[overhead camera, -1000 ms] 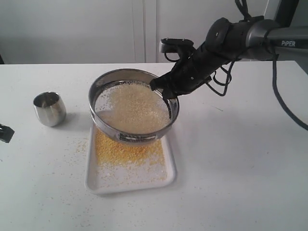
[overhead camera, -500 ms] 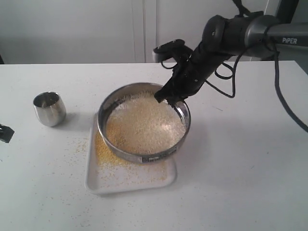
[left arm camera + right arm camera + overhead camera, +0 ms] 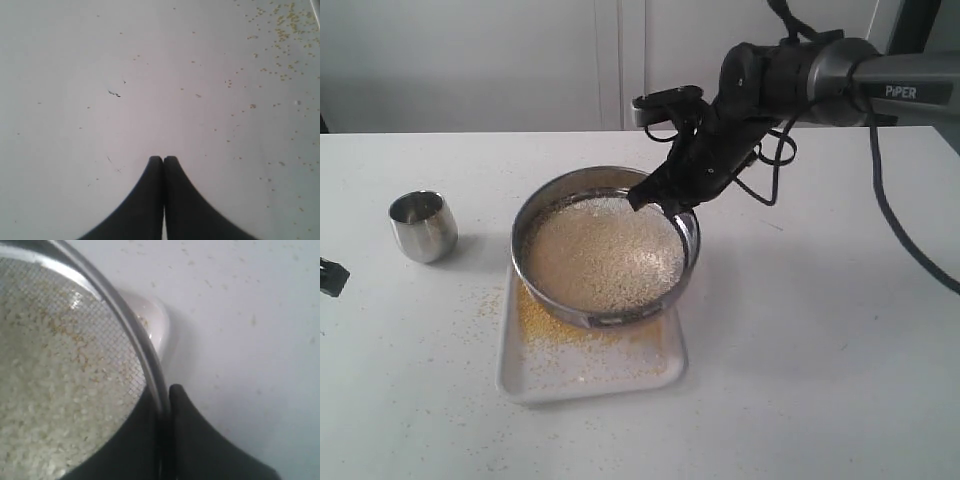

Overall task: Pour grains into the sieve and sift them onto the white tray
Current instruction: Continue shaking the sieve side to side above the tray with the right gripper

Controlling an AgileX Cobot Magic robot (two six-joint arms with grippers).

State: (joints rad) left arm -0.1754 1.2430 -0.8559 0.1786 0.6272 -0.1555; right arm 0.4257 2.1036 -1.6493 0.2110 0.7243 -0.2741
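My right gripper (image 3: 665, 198) is shut on the far right rim of the sieve (image 3: 588, 317), one finger inside the wall and one outside (image 3: 192, 425). It holds the round steel sieve (image 3: 132, 337) a little above the white tray (image 3: 665, 378). Pale rice-like grains (image 3: 605, 255) fill the mesh (image 3: 55, 390). Yellow fine grains (image 3: 555, 335) lie on the tray below. A corner of the tray (image 3: 157, 322) shows past the rim. My left gripper (image 3: 163, 160) is shut and empty above the bare table, a dark tip at the exterior view's left edge (image 3: 330, 277).
A small steel cup (image 3: 423, 226) stands upright on the table left of the sieve. Stray yellow grains (image 3: 282, 35) are scattered on the white table around the tray. The wall rises behind the table's far edge.
The right gripper swung the sieve right over the tray, then back left to about where it began. The pale grains shifted inside and spread more evenly. The left gripper stayed still.
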